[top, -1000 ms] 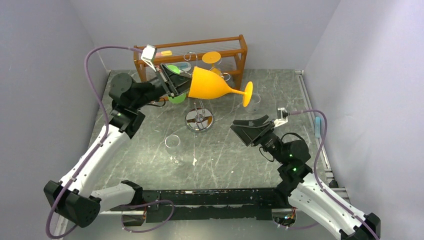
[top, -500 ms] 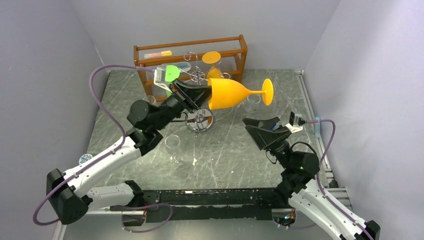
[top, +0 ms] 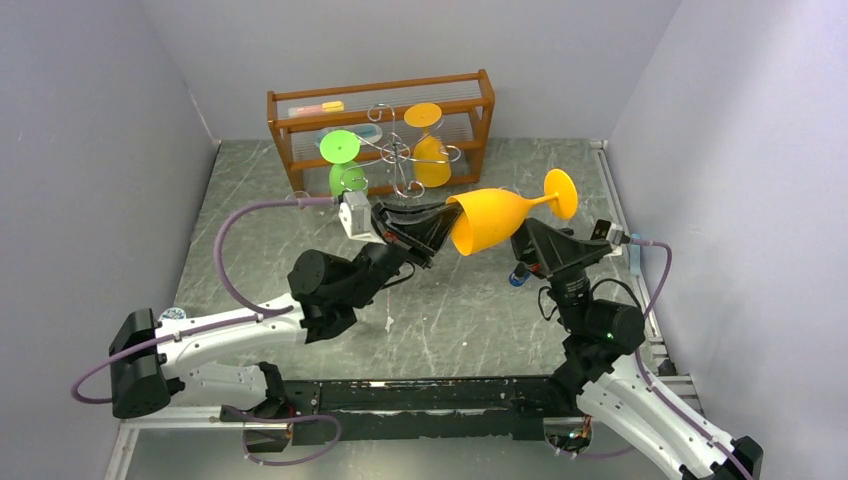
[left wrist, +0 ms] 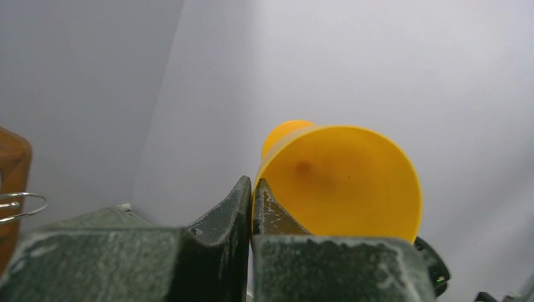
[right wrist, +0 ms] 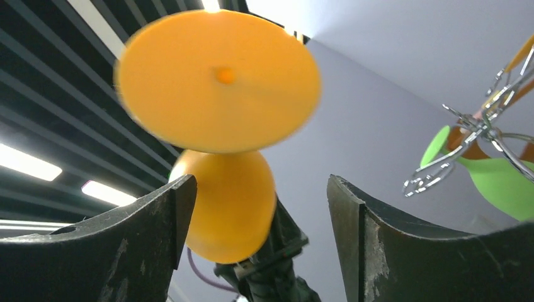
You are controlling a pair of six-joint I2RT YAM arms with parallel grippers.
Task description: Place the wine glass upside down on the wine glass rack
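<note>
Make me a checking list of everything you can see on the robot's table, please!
Surface: dark, marbled table, pale scratches, no spills seen.
Job's things: orange wine glass in the air, on its side, foot pointing to the robot's right; silver wine glass rack at the back, a green glass and a second orange glass foot-up on it.
Clutter: wooden shelf behind the rack.
Grippers: left jaws shut on the orange wine glass's rim; right jaws open just under its stem, not touching.
Cables: one purple cable loops off the left arm, another off the right.
Surroundings: plain grey walls on three sides.
</note>
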